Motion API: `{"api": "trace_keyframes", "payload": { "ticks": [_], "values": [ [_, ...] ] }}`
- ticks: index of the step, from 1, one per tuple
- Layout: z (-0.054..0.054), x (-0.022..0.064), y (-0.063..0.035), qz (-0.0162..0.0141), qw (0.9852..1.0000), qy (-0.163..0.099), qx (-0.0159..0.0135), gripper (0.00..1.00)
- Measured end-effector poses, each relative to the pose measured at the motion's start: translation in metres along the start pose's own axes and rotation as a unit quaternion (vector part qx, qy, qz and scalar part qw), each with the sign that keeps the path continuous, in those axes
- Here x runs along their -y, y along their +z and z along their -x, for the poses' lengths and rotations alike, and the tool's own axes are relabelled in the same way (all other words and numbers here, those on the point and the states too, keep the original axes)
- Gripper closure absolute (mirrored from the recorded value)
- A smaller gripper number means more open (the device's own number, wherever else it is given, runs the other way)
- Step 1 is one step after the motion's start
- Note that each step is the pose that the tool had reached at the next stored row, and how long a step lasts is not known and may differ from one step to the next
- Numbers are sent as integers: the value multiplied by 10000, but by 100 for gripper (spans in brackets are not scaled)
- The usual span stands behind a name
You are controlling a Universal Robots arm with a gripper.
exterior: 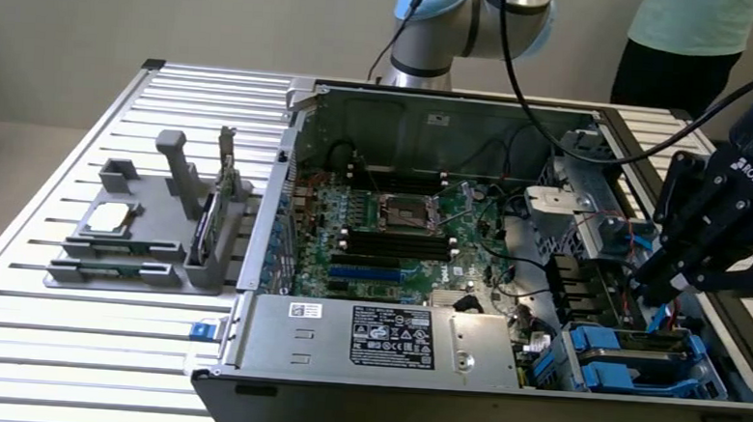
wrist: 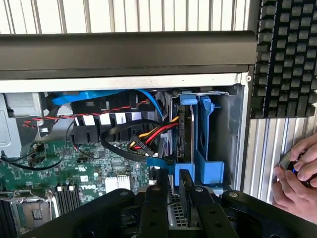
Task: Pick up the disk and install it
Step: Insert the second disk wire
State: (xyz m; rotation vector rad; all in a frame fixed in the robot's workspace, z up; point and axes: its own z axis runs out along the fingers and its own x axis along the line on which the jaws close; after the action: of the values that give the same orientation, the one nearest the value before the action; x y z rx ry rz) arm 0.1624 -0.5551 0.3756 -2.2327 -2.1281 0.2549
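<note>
Disk [wrist: 184, 136] in its blue carrier stands on edge in the drive bay at the corner of an open computer case [exterior: 383, 339], with the robot's claw [wrist: 173, 191] above it, the two black fingers [wrist: 186, 188] apart with nothing between them. In the exterior view the claw [exterior: 662, 289] reaches down into the case at the view's right, above blue drive carriers [exterior: 627, 355]. The case lies on its side on a slatted metal table [exterior: 73, 340], its green motherboard [exterior: 388, 241] and grey power supply [exterior: 370, 336] exposed. On the table at the exterior view's left, a grey holder [exterior: 156, 238] carries a small square chip [exterior: 108, 216] and a thin dark card [exterior: 208, 226] standing on edge. Red, yellow and black cables [wrist: 148, 136] loop just beside the disk. A keyboard [wrist: 287, 54] rests beyond the case, and a person's hand [wrist: 297, 173] lies on the table near it. A person in a pale green top [exterior: 690, 24] stands behind the table against a plain beige wall.
</note>
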Motion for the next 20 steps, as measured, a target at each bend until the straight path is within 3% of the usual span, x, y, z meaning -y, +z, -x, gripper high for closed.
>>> {"api": "trace_keyframes", "payload": {
  "ticks": [15,17,18,20],
  "values": [
    [-25,-29,80,-1,10000,0,-1,75],
    [-29,-30,84,-1,10000,0,-1,77],
    [-30,-31,87,-1,10000,0,-1,84],
    [-31,-32,91,-1,10000,0,0,84]
  ]
}}
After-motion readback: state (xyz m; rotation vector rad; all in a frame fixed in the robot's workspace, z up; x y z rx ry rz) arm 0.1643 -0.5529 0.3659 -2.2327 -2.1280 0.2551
